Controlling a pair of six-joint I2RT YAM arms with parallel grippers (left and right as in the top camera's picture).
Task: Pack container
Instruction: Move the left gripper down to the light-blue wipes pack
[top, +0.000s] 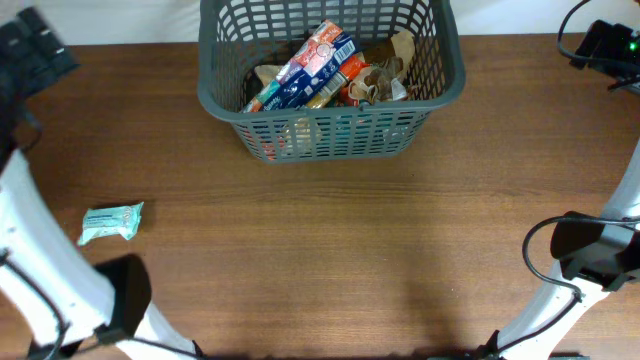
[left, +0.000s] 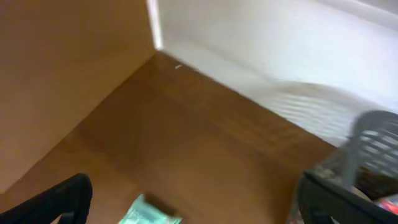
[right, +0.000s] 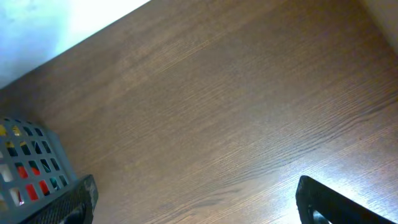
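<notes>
The container (top: 330, 125) is a dark grey slotted basket at the back middle of the table, holding several snack packages, among them a blue-and-white packet (top: 310, 65). A pale green packet (top: 112, 222) lies on the table at the left. In the left wrist view my left gripper (left: 196, 208) is open and empty, with the green packet (left: 149, 216) just ahead between the fingers and the container (left: 373, 143) to the right. My right gripper (right: 196, 199) is open and empty over bare wood, with the container's corner (right: 25, 162) at its left.
The wooden table (top: 350, 250) spreads in front of the container. My left arm (top: 40, 260) runs along the left edge and my right arm (top: 590, 250) stands at the right front. Black gear with cables (top: 605, 45) sits at the back right.
</notes>
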